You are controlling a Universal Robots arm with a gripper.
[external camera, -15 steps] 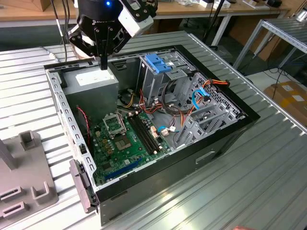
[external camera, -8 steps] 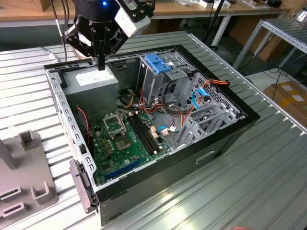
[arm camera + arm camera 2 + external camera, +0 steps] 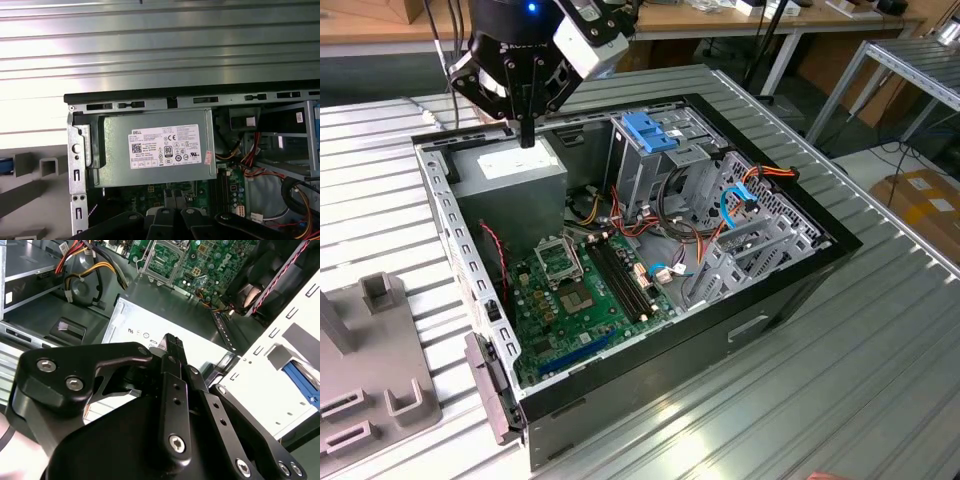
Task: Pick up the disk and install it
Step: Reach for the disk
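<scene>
Empty end effector (image 3: 527, 138), fingers closed together, poised just above the power-supply box (image 3: 510, 172). Disk (image 3: 300, 382), seemingly the blue-edged piece past the case wall (image 3: 260, 365), apart from that box.

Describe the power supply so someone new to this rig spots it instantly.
Start at the open computer case on the ribbed metal table. In its far corner on the exterior view's left, below the gripper, sits the power supply. It's the only closed grey box with a white label, unlike the green motherboard beside it.
</scene>
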